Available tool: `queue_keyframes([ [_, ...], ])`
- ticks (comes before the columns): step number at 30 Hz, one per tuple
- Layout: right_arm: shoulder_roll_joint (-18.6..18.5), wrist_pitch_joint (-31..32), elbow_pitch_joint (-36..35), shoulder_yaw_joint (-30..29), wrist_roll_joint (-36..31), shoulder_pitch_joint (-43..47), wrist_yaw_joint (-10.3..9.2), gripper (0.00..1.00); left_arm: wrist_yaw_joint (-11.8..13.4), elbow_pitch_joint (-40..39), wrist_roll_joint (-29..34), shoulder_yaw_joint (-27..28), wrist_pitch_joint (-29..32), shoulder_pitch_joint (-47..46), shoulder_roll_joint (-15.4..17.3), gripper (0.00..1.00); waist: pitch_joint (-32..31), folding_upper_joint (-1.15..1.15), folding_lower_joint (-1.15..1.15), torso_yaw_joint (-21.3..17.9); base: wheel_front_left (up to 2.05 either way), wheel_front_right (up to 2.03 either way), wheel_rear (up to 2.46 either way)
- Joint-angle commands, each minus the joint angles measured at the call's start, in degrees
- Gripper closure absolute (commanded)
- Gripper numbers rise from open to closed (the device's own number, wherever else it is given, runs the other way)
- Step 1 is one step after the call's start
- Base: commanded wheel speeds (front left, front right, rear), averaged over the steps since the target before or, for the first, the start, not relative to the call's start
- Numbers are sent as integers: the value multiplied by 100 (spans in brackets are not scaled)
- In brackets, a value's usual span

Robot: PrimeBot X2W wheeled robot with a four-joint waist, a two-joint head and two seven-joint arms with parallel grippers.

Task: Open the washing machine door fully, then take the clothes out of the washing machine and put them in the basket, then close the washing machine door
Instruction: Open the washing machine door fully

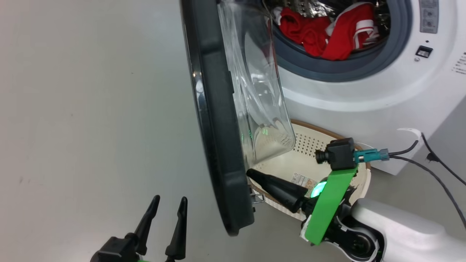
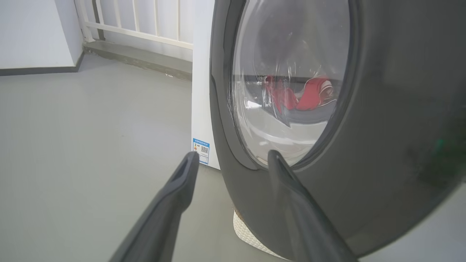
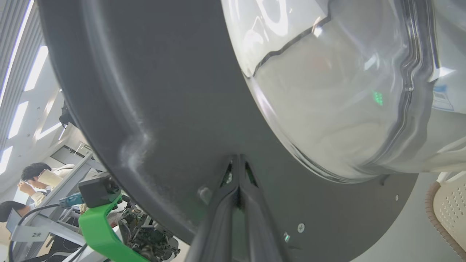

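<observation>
Inside the door (image 1: 218, 127), right pincer (image 1: 252, 173) closed, empty, tip against it; outside, left pincer (image 1: 170, 199) wide open, empty.

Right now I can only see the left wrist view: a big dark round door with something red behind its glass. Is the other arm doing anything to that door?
Observer: Yes. In the head view the right gripper, jaws shut, has its tip at the inner side of the washing machine door, near the lower edge, and appears to touch it.
Operator: And where are the red things meant to go?
Observer: A basket stands just below the open door, in front of the washing machine. None of the clothes are in it yet.
</observation>
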Motion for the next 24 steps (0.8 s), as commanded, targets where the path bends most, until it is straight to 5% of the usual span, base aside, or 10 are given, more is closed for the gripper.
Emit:
queue_keyframes([
  [1,128,-38,-149,42,19,73,45,100,52,-122,-25,206,-52,-10,62,0,-44,0,0,94,0,0,0],
  [16,190,-256,77,134,-10,27,45,100,86,-152,-27,347,-52,31,62,0,-88,0,0,124,0,0,0],
  [18,128,-379,219,134,-77,65,45,78,74,-140,-16,376,-52,24,62,0,-104,0,0,67,0,0,0],
  [24,-21,-623,537,90,-78,319,45,53,4,-92,48,478,-52,-11,62,0,-148,0,0,-111,0,0,0],
])
